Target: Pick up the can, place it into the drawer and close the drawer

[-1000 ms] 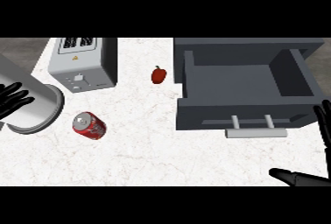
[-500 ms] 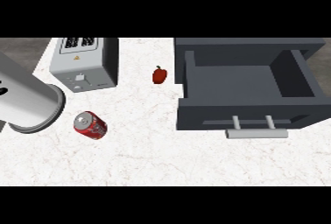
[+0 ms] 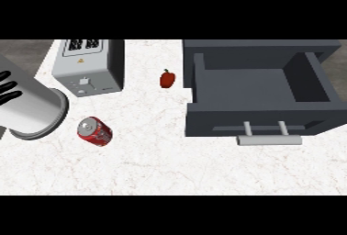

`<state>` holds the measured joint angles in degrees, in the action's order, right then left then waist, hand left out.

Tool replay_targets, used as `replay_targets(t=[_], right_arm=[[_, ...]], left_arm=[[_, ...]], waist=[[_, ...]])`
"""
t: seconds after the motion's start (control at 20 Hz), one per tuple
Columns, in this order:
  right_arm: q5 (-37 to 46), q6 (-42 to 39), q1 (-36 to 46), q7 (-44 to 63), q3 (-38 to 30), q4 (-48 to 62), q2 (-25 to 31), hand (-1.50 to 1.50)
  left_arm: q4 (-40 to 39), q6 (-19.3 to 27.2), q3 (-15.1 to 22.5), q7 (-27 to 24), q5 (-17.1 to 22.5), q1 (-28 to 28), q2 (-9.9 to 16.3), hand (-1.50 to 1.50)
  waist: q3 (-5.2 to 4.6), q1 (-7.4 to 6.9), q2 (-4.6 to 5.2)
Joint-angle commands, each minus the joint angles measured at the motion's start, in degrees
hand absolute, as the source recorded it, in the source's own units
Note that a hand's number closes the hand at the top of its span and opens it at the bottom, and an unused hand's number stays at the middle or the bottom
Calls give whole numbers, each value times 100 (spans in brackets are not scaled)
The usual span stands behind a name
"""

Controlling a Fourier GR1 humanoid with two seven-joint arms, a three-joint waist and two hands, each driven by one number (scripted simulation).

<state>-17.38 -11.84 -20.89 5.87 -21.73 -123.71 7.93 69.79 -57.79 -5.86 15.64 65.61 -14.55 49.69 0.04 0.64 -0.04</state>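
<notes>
I see a smooth grey cylinder on the counter with a darker rim at one end. My left hand (image 3: 8, 89) shows as black, rounded fingers.

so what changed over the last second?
The right hand left the view from the right edge. The left hand shows its fingers again at the left edge, holding nothing. The can, toaster, red pepper and open drawer stayed put.

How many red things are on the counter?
2: the can standing at left near the grey cylinder, and a small red pepper between the toaster and the drawer.
</notes>
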Motion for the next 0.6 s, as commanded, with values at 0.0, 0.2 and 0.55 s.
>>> replay_targets(t=[0.0, 0.2, 0.55], right_arm=[[-161, -347, -264, -254, -262, 105, -46, -150], [-431, -795, -666, -545, -524, 140, -157, -150], [-24, -662, -274, -239, -415, 28, -323, -150]], left_arm=[[-45, 141, 302, 536, 565, -128, 89, -150], [-213, 157, 305, 521, 62, -328, -439, -150], [242, 727, 292, 599, -692, -308, -1182, -150]], waist=[[0, -2, -3], [-2, 37, 0], [-3, -20, 2]])
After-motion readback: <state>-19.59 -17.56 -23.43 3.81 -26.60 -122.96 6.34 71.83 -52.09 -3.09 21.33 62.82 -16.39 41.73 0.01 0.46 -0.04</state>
